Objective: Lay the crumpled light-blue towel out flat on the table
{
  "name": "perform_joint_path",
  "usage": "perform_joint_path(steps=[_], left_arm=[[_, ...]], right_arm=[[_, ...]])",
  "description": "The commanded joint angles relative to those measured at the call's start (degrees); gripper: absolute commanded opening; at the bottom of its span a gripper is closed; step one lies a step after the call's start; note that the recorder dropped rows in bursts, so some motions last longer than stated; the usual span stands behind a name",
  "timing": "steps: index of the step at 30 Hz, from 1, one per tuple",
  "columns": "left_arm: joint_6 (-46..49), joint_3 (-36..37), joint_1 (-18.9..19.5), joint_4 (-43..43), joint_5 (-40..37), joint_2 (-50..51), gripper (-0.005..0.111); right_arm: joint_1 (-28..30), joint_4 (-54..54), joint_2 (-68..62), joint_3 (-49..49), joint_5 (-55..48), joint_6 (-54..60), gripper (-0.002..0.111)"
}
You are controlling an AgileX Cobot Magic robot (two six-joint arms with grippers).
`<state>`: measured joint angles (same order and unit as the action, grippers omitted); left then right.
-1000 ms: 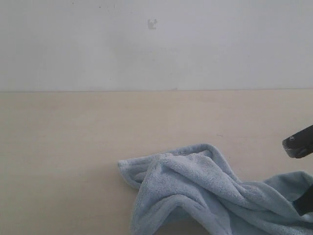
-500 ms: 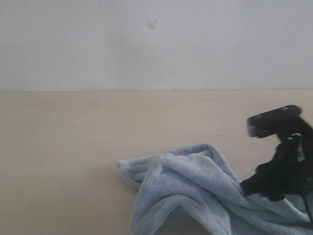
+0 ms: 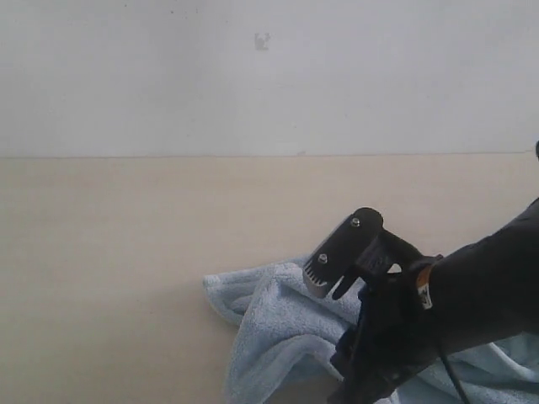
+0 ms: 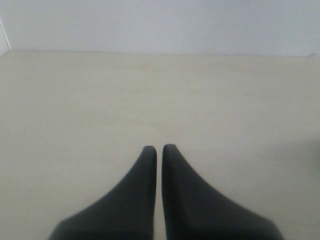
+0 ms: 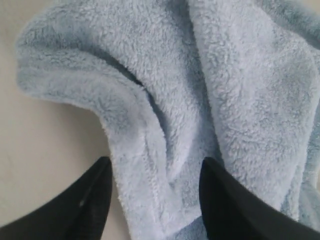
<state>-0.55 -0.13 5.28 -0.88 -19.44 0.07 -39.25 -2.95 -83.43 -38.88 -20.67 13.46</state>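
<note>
The crumpled light-blue towel (image 3: 269, 311) lies bunched on the beige table (image 3: 126, 252) at the lower middle of the exterior view, its right part hidden behind my right arm (image 3: 404, 328). In the right wrist view, my right gripper (image 5: 155, 162) stands open just above the towel (image 5: 225, 100). A folded, hemmed edge lies between its two black fingers (image 5: 95, 195), with bare table (image 5: 30, 150) beside the fold. My left gripper (image 4: 159, 148) is shut with nothing in it, over bare table (image 4: 150, 90). It does not show in the exterior view.
A white wall (image 3: 253, 84) rises behind the table's far edge. Bare table surface stretches to the left of and behind the towel. The wall (image 4: 150, 25) also shows in the left wrist view, beyond the table.
My right arm has swung in from the right edge, leftward and down over the towel, and now covers its right half. The towel's left part has not moved.
</note>
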Motion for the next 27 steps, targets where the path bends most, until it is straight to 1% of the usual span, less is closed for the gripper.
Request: perform_joint_path(steps=[1,7,8,9,10,11,13,15,17,19,22,27], left_arm=[[0.1,0.1,0.2,0.3,0.1,-0.1,0.004],[0.1,0.1,0.2,0.3,0.1,-0.1,0.004],[0.1,0.1,0.2,0.3,0.1,-0.1,0.004],[0.1,0.1,0.2,0.3,0.1,-0.1,0.004],[0.1,0.1,0.2,0.3,0.1,-0.1,0.004],[0.1,0.1,0.2,0.3,0.1,-0.1,0.004],[0.1,0.1,0.2,0.3,0.1,-0.1,0.004],[0.1,0.1,0.2,0.3,0.1,-0.1,0.004],[0.1,0.1,0.2,0.3,0.1,-0.1,0.004],[0.1,0.1,0.2,0.3,0.1,-0.1,0.004],[0.1,0.1,0.2,0.3,0.1,-0.1,0.004],[0.1,0.1,0.2,0.3,0.1,-0.1,0.004]], right_arm=[[0.4,-0.9,-3.6,-0.4,1.2,0.6,0.051],[0.4,-0.9,-7.6,-0.4,4.0,2.1,0.051],[0.4,-0.9,-7.6,-0.5,4.7,2.1,0.051],[0.4,-0.5,-7.6,-0.9,4.8,2.1,0.048],[0.4,-0.1,-7.5,-1.6,4.0,2.1,0.043],[0.4,1.1,-6.9,-3.0,1.7,2.1,0.031],[0.4,2.9,-4.4,-7.7,-6.0,2.1,0.0],[0.4,2.9,-0.7,-14.2,-16.0,-0.2,0.0],[0.4,2.9,3.0,-18.1,-21.9,-1.1,0.0],[0.4,4.7,6.8,-18.6,-22.6,-0.9,0.0],[0.4,10.2,11.1,-17.8,-21.7,-2.1,0.0],[0.4,22.5,11.4,-17.7,-21.8,-7.6,0.0]])
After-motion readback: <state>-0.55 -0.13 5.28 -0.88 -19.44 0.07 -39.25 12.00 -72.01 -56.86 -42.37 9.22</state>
